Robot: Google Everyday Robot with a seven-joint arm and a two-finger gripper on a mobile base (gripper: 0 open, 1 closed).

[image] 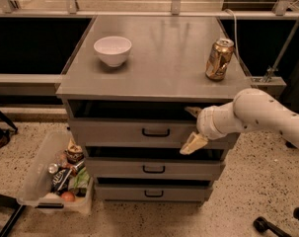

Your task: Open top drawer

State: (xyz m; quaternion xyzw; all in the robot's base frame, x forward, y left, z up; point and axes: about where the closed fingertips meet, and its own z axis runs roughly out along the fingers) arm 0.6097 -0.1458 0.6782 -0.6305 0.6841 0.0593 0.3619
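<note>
The top drawer (109, 132) is the uppermost of three grey drawers in the cabinet, with a small black bar handle (155, 132) at its centre. A dark gap shows above its front panel. My gripper (192, 128) is in front of that panel, just right of the handle. It is open: one tan finger sits at the panel's upper edge and the other at its lower edge. Nothing is held between them. My white arm reaches in from the right.
On the cabinet top (164, 58) stand a white bowl (112, 50) at the left and a soda can (219, 59) at the right. A plastic bin (54, 174) of snacks sits on the floor left of the cabinet. Two lower drawers (154, 169) are shut.
</note>
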